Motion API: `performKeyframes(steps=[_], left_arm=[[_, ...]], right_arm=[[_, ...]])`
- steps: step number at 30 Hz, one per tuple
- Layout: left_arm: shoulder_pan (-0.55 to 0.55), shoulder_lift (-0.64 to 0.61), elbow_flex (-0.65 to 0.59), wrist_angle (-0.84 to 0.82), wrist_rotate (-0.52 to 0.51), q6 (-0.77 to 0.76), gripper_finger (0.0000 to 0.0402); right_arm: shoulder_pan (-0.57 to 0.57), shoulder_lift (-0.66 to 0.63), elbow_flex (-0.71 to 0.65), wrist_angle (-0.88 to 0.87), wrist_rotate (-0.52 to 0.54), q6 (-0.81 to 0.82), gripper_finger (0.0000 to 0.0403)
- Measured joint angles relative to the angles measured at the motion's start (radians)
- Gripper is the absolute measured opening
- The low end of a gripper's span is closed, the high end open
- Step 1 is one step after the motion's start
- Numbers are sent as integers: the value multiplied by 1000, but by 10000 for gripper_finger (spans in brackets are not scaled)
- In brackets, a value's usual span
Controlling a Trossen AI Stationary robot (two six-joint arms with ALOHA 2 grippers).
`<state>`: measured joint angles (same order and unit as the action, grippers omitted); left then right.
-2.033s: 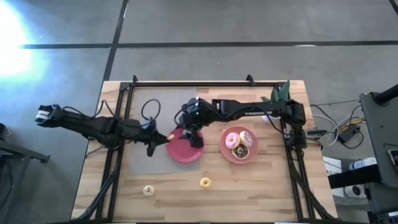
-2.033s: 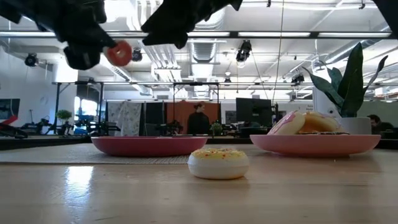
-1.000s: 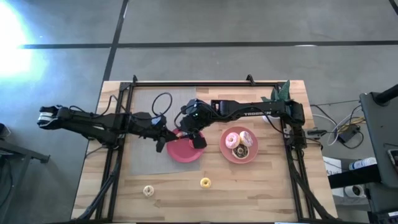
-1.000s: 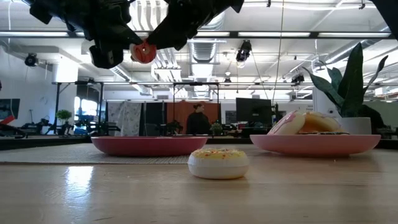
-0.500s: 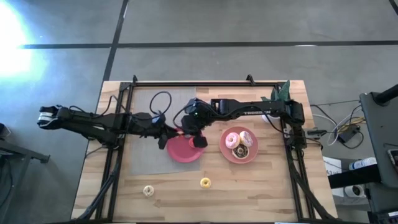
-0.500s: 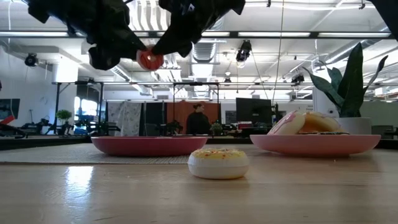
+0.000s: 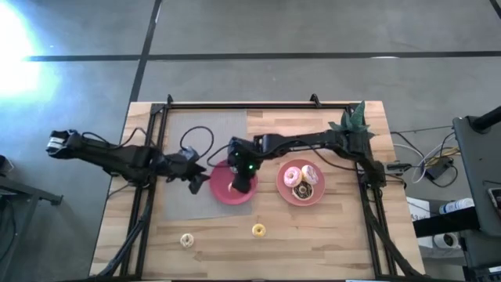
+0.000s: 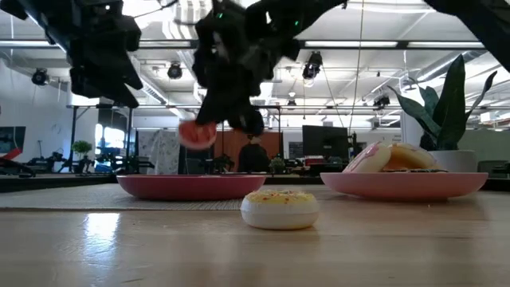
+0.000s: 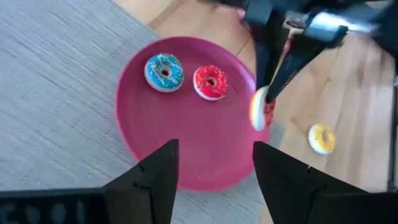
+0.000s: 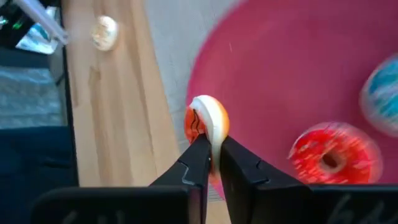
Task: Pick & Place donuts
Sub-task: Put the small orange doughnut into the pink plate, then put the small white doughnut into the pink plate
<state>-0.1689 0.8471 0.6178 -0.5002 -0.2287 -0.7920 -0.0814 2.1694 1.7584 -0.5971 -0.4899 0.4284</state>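
Small orange toy ring donut with a cream side (image 10: 208,127) pinched between the closed tips of the right gripper (image 10: 210,148), hanging above the near edge of the round dark-pink plate (image 9: 186,155) — off the plate's surface in the low view (image 8: 197,133). Already lying on that plate, side by side and apart from the fingers: a blue-frosted ring donut (image 9: 163,71) and a red-frosted ring donut (image 9: 210,82). Left gripper (image 9: 214,177) just beside the plate over the grey woven mat (image 7: 188,145), fingers spread and empty.

Pale wooden desk (image 7: 313,243) under everything; a yellow ring donut (image 7: 258,229) and a cream ring donut (image 7: 186,240) loose on it near the front edge. To the right, a lighter pink plate (image 7: 283,192) carrying three larger donuts. Beyond, an open workshop with ceiling lights and a green plant (image 8: 450,100).

Versus half a second ago — orange donut gone from the left fingers to the right ones, left arm drawn back from the plate, right gripper lower over it.
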Motion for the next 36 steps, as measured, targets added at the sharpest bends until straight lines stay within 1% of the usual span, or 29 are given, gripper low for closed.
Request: performKeyframes(steps=[3, 9, 10, 12, 17, 19, 27, 31, 36], left_arm=[[-56, -10, 0, -23, -58, -22, 179], [-149, -12, -1, -67, -130, -32, 179], [-157, -12, -1, -77, -139, -32, 179], [-170, -12, -1, -92, -148, -32, 179], [-192, -12, -1, -124, -155, -32, 179], [-198, -12, -1, -130, -155, -32, 179], [-215, -12, -1, -161, -155, -32, 179], [-233, -12, -1, -181, -155, -52, 179], [-270, -12, -1, -182, -155, -80, 179]], right_arm=[[8, 36, 0, -5, -4, 85, 39], [12, 57, 1, -34, -1, 221, 67], [12, 61, 1, -39, 6, 234, 73], [17, 68, 1, -56, 52, 259, 85], [38, 68, 2, -126, 212, 270, 118], [49, 67, 2, -162, 252, 271, 132], [65, 53, 2, -205, 317, 271, 175], [64, 8, 2, -207, 347, 271, 186], [64, -26, 2, -237, 396, 263, 190]])
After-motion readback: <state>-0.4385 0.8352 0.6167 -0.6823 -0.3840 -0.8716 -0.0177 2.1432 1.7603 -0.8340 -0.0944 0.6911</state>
